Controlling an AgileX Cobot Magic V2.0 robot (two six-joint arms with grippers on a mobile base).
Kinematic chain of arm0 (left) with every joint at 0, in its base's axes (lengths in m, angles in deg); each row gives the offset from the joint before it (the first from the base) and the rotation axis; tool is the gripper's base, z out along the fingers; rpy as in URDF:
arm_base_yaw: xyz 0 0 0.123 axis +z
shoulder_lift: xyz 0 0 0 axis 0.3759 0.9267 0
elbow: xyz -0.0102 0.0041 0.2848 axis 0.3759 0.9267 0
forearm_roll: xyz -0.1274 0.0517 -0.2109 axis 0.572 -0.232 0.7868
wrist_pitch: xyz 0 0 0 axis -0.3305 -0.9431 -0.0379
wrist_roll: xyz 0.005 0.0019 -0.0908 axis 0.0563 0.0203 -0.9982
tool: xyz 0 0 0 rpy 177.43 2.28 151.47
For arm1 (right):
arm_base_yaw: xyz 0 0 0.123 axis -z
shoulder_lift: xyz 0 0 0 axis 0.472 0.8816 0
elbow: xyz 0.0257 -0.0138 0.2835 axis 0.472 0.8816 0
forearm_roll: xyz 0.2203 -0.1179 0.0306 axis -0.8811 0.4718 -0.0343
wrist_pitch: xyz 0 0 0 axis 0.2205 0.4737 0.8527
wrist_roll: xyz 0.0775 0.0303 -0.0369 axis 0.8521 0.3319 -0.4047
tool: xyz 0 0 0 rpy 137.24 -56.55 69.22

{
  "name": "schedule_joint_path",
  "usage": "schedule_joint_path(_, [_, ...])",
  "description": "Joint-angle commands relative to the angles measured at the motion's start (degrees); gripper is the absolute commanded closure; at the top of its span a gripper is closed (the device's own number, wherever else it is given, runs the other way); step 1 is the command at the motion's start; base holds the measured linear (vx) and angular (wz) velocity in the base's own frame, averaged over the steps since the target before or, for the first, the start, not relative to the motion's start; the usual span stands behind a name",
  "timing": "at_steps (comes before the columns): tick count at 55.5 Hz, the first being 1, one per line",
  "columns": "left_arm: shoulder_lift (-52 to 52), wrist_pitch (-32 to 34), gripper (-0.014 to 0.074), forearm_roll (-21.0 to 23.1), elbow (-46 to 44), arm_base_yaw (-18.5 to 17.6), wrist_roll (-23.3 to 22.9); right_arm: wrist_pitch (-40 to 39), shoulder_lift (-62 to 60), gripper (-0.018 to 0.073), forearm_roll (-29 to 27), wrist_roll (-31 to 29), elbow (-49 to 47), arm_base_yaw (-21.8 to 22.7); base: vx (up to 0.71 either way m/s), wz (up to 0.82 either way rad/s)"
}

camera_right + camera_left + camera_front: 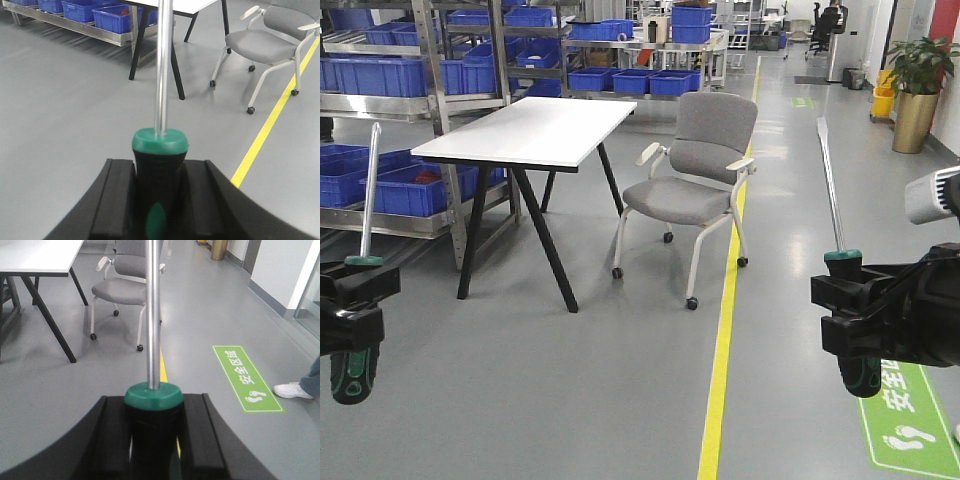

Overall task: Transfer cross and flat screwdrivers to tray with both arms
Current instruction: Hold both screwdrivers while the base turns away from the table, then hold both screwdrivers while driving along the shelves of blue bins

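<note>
My left gripper (350, 300) is shut on the black-and-green handle of one screwdriver (366, 200), its silver shaft pointing up. The left wrist view has that handle (154, 410) pinched between the black fingers (112, 440). At the right edge of the front view, my right gripper (860, 300) is shut on the other screwdriver (830, 190), which also stands upright. Its handle (160, 170) sits tight between the right fingers (117, 200). Both are held in the air above the grey floor. The tray is out of view.
A white table (535, 130) with black legs stands ahead left, a grey wheeled chair (695, 180) beside it. Metal shelving with blue bins (390, 180) lines the left side. A yellow floor line (725, 340) and a green floor sign (910, 420) lie to the right.
</note>
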State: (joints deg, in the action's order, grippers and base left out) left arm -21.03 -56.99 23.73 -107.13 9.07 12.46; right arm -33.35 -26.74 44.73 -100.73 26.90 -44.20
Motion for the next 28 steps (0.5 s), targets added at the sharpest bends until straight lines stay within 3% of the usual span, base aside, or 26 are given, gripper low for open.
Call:
schedule_joint_path(1, [-1.07,4.82,0.0599,1.16,-1.85,-0.37,-0.22,-5.26,-1.18,0.0567,-0.47,-0.22,-1.84,0.14,0.36,0.04])
schedule_joint_path(28, [-1.07,4.82,0.0599,1.16,-1.85,-0.37,-0.22,-4.83,-1.17,0.0567,-0.47,-0.22,-1.84,0.14,0.42,0.26])
